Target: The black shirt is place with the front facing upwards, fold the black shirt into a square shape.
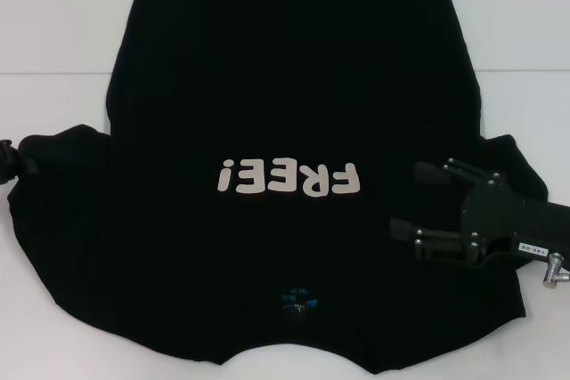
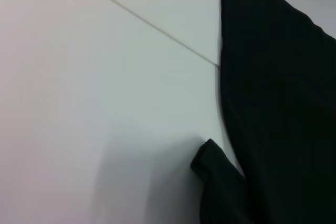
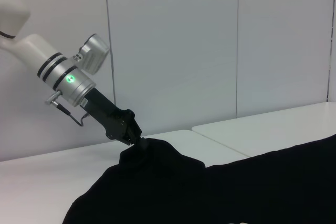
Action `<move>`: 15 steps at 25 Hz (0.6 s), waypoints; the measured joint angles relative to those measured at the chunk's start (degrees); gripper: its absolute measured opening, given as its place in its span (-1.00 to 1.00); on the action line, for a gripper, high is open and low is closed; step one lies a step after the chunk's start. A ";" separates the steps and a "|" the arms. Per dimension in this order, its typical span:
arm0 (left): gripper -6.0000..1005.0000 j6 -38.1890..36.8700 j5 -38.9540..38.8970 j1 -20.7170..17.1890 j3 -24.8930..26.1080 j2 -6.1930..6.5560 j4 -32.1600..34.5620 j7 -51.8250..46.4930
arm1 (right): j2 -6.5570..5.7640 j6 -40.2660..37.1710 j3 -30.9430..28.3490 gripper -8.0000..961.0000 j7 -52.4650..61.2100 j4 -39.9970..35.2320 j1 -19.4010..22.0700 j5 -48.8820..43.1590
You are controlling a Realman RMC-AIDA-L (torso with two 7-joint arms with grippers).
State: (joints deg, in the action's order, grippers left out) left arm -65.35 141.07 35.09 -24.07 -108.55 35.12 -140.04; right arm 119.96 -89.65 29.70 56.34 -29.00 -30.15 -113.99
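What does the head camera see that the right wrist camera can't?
Only the head view shows the pale "FREE!" lettering, the small blue neck mark and the right gripper, open above the right sleeve. Only the right wrist view shows the left arm's silver wrist with a green light, its left gripper pinching the sleeve up. Both show the large black cloth shirt on the white table.

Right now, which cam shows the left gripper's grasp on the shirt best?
Right wrist view: left gripper pinching up a peak of the black shirt. Head view catches it only at the frame edge. Left wrist view shows just cloth, no fingers.
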 joint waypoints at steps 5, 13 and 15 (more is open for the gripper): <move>-0.99 -0.41 -0.18 0.34 -0.02 0.09 0.09 -0.12 | 0.00 0.11 0.00 0.96 0.00 0.00 0.00 0.00; -0.99 -4.19 -0.58 1.61 0.38 0.10 0.85 -0.23 | 0.08 -0.01 0.00 0.95 0.00 0.06 0.25 0.00; -0.99 -5.36 -0.60 2.05 0.40 -0.07 1.59 -0.25 | 0.10 -0.04 0.00 0.95 0.00 0.07 0.29 0.00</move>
State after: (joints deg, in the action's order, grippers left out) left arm -70.71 140.46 37.14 -23.66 -108.61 36.71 -140.29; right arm 120.07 -89.69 29.70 56.34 -28.92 -29.86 -113.99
